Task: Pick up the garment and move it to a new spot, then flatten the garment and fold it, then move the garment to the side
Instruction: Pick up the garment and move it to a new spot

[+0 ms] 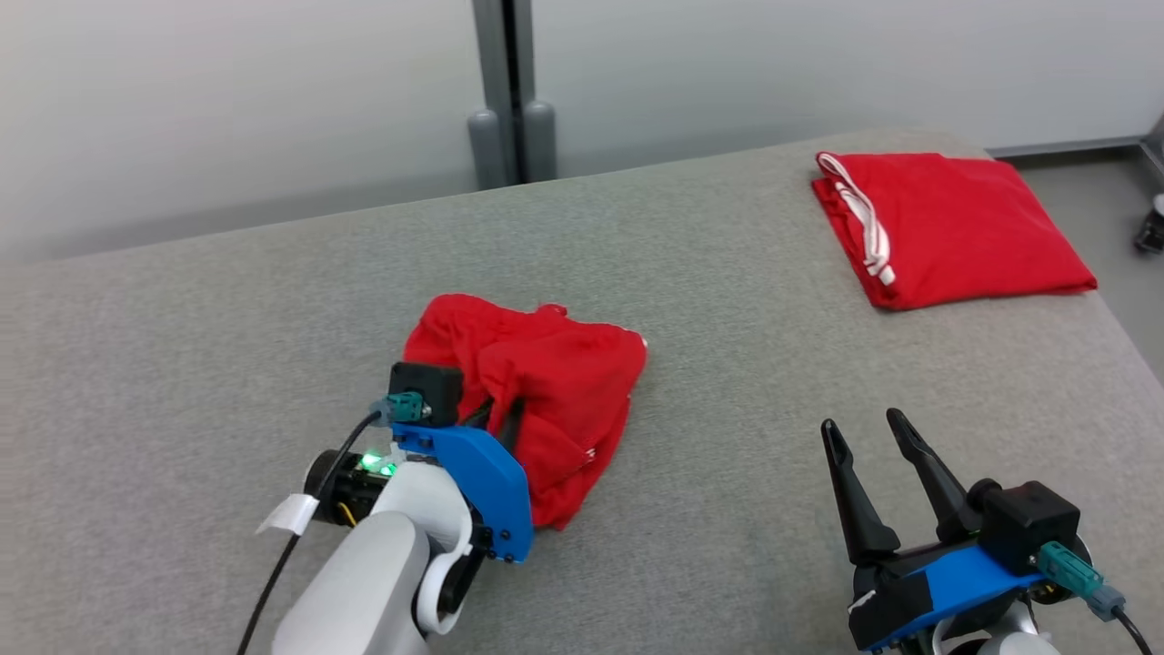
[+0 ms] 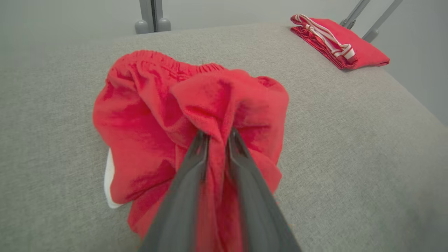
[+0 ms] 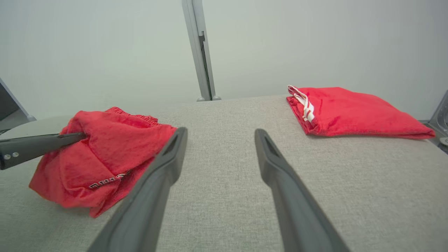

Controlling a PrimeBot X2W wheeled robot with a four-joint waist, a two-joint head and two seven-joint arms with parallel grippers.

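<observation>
Garment (image 1: pixel 555 382), red and crumpled, lies left of centre on the grey surface (image 1: pixel 727 364). The left forearm reaches forward from the lower edge, and the left gripper (image 2: pixel 218 134) is narrow, its two fingers pinching a raised fold of the cloth. The right gripper (image 1: pixel 862 421) rests low at the near right, fingers spread wide, holding nothing and pointing forward. A folded red garment (image 1: pixel 964 223) sits at the far right corner.
</observation>
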